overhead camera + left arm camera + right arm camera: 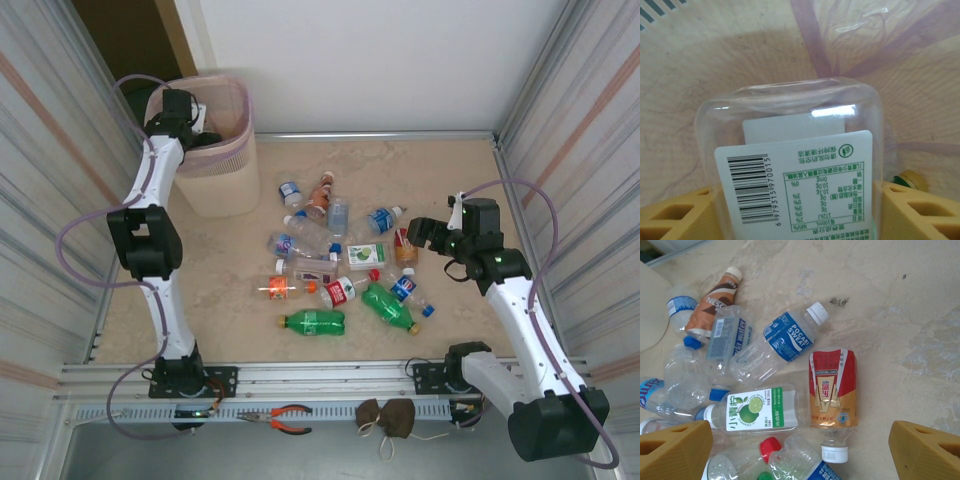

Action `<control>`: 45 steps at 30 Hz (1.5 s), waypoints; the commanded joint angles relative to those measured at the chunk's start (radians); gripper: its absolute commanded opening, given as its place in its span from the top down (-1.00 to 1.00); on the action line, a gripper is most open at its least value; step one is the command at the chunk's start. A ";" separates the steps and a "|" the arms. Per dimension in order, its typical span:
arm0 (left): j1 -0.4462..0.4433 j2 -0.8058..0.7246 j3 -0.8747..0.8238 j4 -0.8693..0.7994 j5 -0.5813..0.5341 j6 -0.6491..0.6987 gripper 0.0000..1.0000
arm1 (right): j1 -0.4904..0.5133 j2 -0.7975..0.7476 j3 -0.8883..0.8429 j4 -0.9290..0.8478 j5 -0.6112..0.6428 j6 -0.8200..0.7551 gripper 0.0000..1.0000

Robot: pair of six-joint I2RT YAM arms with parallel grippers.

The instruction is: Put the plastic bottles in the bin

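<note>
My left gripper point(193, 132) hangs over the bin point(216, 190), a beige basket lined with a pink bag point(890, 40). In the left wrist view the gripper point(799, 200) is opening around a clear plastic bottle point(790, 115) with a white barcode label, its base pointing down into the bin. A yellow-capped green bottle point(907, 180) lies below it. Several plastic bottles point(330, 265) are scattered on the table's middle. My right gripper point(425, 232) stands open above the pile's right edge. Between its fingers point(675, 450) lie a red-and-gold labelled bottle point(832, 390) and a lime-labelled one point(757, 410).
Corrugated panels wall the table on the left point(50, 200) and right point(590, 170). Orange-handled pliers point(285, 418) and two brown pouches point(385, 418) lie on the front rail between the arm bases. Bare table point(460, 170) shows behind the right gripper.
</note>
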 commanded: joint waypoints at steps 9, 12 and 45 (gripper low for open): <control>0.006 -0.025 0.099 -0.063 0.052 -0.015 -0.51 | 0.006 -0.019 0.036 -0.026 0.011 0.024 -0.80; 0.005 -0.052 0.127 -0.074 0.070 -0.019 -0.53 | 0.005 -0.019 0.046 -0.042 0.017 0.022 -0.80; 0.001 -0.698 -0.484 0.119 0.528 -0.216 -0.49 | 0.058 0.546 0.298 -0.204 0.091 -0.076 -0.69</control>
